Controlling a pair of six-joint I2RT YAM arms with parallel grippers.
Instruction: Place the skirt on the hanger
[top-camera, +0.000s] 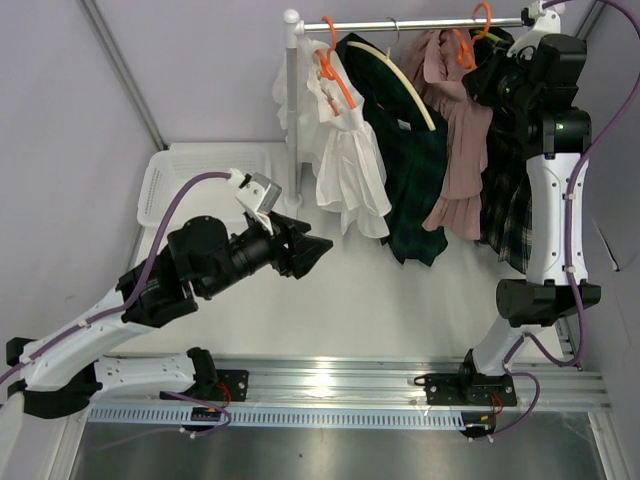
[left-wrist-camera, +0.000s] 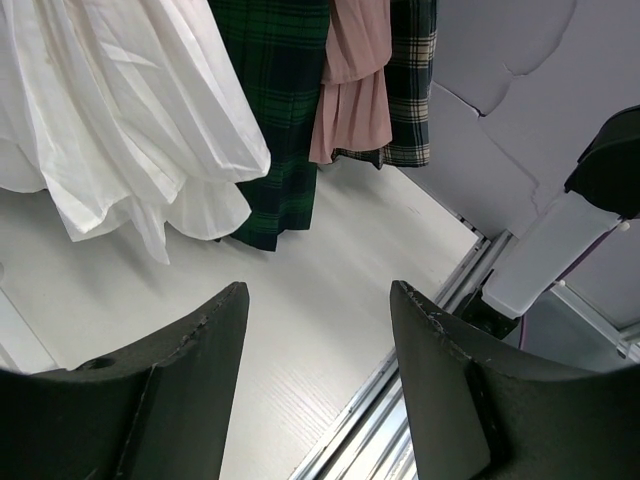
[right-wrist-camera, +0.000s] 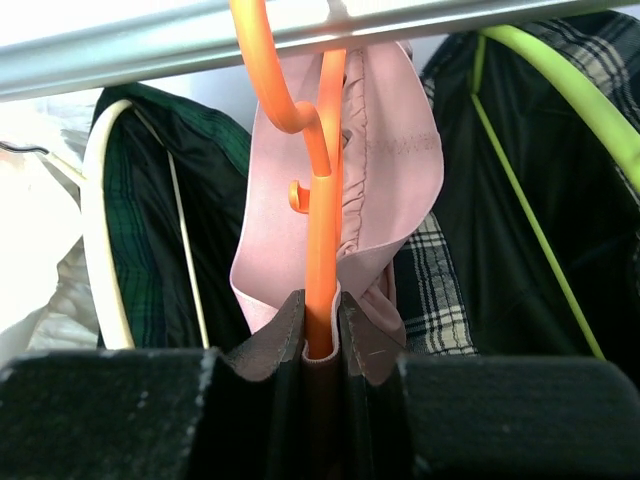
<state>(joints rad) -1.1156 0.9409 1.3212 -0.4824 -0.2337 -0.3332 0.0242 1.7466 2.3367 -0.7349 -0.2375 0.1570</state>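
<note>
Released and empty at the left fingers (left-wrist-camera: 170, 400), high over bare white surface (left-wrist-camera: 320, 290), with open room between and ahead of them, a white basket (top-camera: 190, 165) behind, and the hems of a white garment (left-wrist-camera: 120, 120) and a green plaid one (left-wrist-camera: 280, 100) hanging beyond the tips. Clenched at the right fingers (right-wrist-camera: 270, 350) on the upright stem of the orange hanger (right-wrist-camera: 322, 250), long axis vertical, hook up over the rail (right-wrist-camera: 120, 45) above the tips. Hung on that hanger and touching the tips, the pink skirt (right-wrist-camera: 395, 180), falling straight down, crowded by a cream hanger (right-wrist-camera: 95, 230) to the left and a checked skirt (right-wrist-camera: 435, 290) and a green hanger (right-wrist-camera: 560, 100) to the right.
</note>
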